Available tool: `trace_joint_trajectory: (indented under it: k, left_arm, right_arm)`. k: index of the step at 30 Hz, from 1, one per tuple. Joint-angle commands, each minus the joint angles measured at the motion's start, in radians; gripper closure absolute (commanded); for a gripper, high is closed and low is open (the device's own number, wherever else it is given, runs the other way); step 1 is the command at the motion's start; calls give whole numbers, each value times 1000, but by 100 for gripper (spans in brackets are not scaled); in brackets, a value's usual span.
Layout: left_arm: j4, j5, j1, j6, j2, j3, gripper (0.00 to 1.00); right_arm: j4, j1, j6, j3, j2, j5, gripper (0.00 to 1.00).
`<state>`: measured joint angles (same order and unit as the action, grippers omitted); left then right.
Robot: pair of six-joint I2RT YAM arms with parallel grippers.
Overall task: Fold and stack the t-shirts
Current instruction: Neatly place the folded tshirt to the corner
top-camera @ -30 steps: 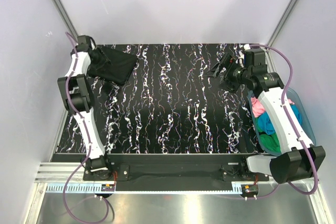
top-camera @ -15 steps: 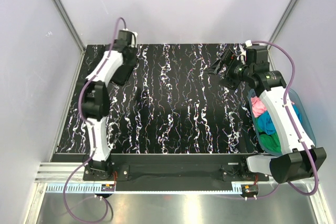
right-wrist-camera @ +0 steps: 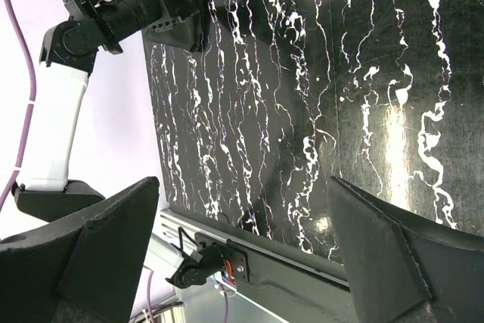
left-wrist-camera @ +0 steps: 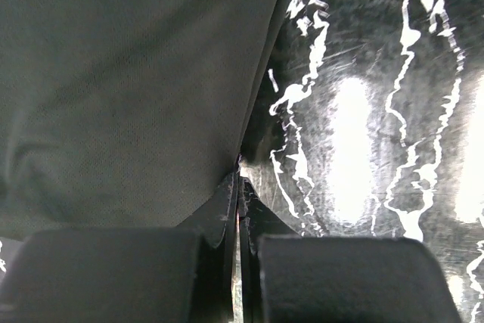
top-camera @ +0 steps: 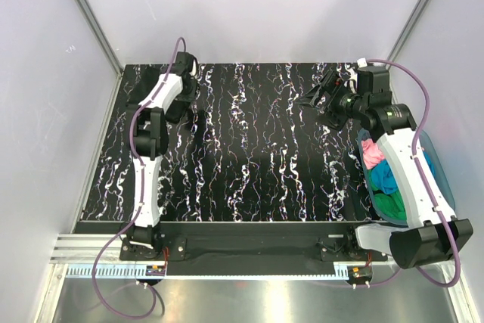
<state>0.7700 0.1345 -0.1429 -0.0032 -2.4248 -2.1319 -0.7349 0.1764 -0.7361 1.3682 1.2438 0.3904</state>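
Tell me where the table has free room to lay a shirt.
Bare: the middle of the table, between left arm and tub. Crowded: far-left corner, with black shirt and left gripper; far right, under the right gripper.

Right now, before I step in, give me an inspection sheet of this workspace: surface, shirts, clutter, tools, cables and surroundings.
Surface: black table with white veining.
Job's things: black shirt at the far left corner; pink shirt, blue shirt and green shirt piled in the tub on the right.
Clutter: nothing seen.
Tools: left tool shut on the black shirt's edge; right tool open, holding nothing.
Cables: purple cables run along both arms.
Surroundings: pale walls; metal rail along the near edge.
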Motion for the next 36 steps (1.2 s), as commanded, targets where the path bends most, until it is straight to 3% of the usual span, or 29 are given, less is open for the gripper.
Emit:
trace_joint_trajectory:
  k: [1, 5, 12, 18, 30, 36]
  left_arm:
    - [-29, -10, -9, 9, -6, -40, 99]
    - [5, -25, -17, 5, -48, -120, 98]
    - [-15, -104, -29, 5, -31, -96, 94]
    - [100, -24, -26, 26, -123, -232, 93]
    - [63, 2, 23, 23, -148, -237, 92]
    - [25, -52, 62, 5, -138, -249, 91]
  right_arm:
    - [-3, 6, -25, 54, -23, -13, 0]
    - [-21, 5, -19, 77, -20, -28, 0]
    - [0, 6, -39, 72, -12, -30, 0]
    - [-14, 5, -36, 104, -9, -35, 0]
    - [-77, 5, -25, 195, 8, -38, 0]
    - [-74, 5, -40, 189, 3, -38, 0]
